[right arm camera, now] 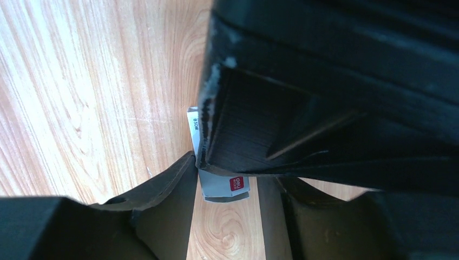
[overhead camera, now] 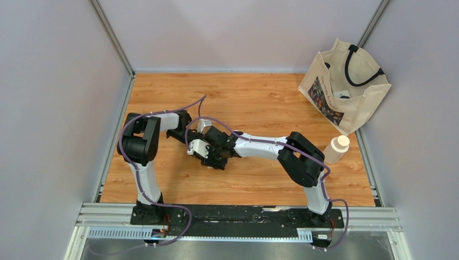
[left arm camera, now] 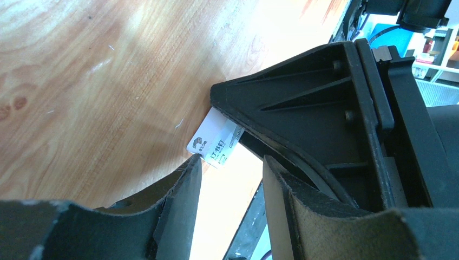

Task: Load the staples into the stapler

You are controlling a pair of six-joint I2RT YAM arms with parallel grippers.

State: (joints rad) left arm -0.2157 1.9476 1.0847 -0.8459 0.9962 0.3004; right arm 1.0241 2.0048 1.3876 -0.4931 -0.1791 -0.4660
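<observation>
A small white staple box (left arm camera: 214,142) with printed characters lies on the wooden table (left arm camera: 97,97). A ridged grey edge, apparently the staples (left arm camera: 236,135), peeks from its far end. My left gripper (left arm camera: 230,160) is open, its left fingertip touching the near corner of the box, which lies just past the tips. My right gripper (right arm camera: 230,174) is open around the same box (right arm camera: 223,185), which carries a red logo; its left finger touches the box and a gap remains on the other side. Each gripper's black body looms across the other's view. In the top view both meet mid-table. The stapler is out of view.
A cream tote bag (overhead camera: 346,89) stands at the back right of the table (overhead camera: 260,103). A white bottle (overhead camera: 336,149) stands at the right edge. Grey walls and metal rails close in the left, back and right sides.
</observation>
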